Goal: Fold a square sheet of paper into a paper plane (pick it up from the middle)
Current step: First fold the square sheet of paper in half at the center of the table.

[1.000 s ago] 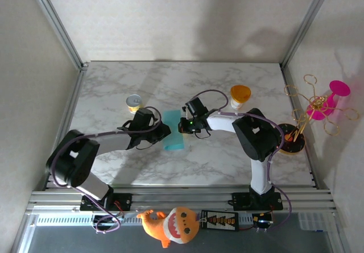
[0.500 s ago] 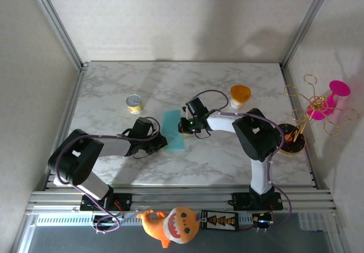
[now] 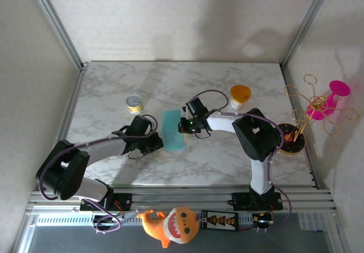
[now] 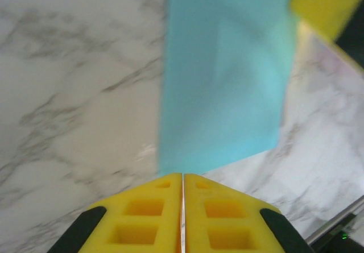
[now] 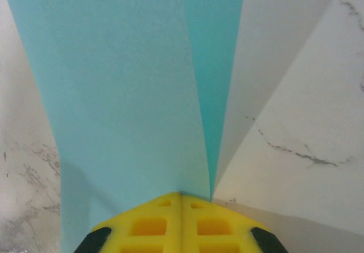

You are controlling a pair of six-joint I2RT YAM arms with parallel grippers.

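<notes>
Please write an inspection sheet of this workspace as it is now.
Surface: white marble-pattern table, no spills seen.
Job's things: thin teal-blue paper sheet, folded into a rectangle, mid-table.
Clutter: small yellow can, orange cup, both apart from the paper.
Grippers: left gripper shut, tips at the paper's edge; right gripper shut on the paper.
Cables: purple cables looped along both arms.
Surroundings: gold wire stand, orange plush toy.

A robotics lab cell: white panel walls [image 3: 182,14], aluminium frame [image 3: 57,25], marble-look tabletop [image 3: 114,82].
</notes>
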